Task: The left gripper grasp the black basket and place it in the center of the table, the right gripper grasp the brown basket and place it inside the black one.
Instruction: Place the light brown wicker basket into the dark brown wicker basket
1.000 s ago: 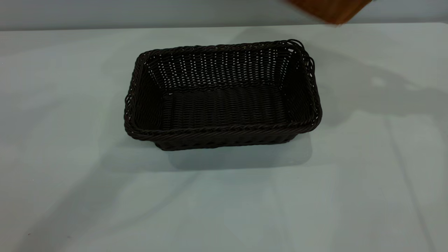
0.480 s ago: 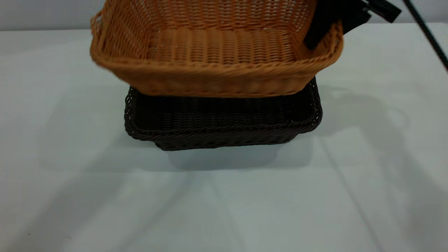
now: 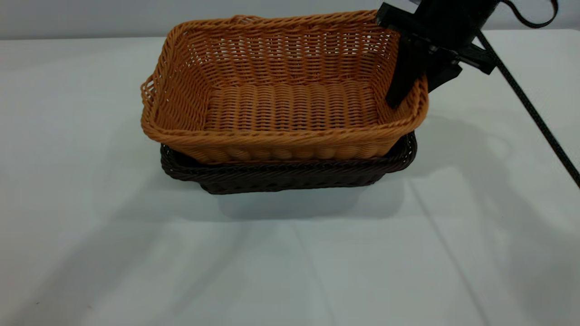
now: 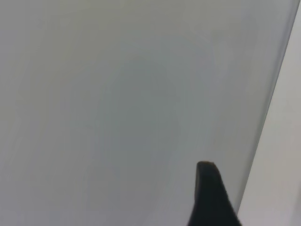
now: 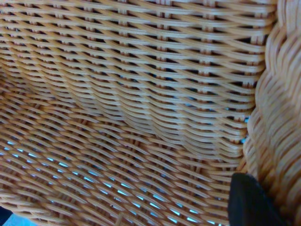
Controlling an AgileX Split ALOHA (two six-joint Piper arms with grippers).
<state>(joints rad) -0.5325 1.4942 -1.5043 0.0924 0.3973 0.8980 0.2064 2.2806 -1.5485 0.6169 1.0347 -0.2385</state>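
Note:
The black basket (image 3: 290, 177) stands at the middle of the table (image 3: 290, 271). The brown basket (image 3: 290, 106) sits high in it, its rim well above the black rim and overhanging slightly at the left. My right gripper (image 3: 413, 90) is shut on the brown basket's right wall, one finger inside and one outside. The right wrist view shows the orange weave (image 5: 131, 103) up close and one black fingertip (image 5: 251, 202) against the wall. My left gripper is out of the exterior view. Its wrist view shows one fingertip (image 4: 209, 193) over bare table, holding nothing.
The right arm's black cable (image 3: 530, 108) runs down across the table's right side. The table's far edge meets a grey wall (image 3: 90, 18). A table edge (image 4: 268, 122) shows beside the left gripper.
The brown basket came in from the upper right, swung over the black basket and has come down into it. The black basket has not moved.

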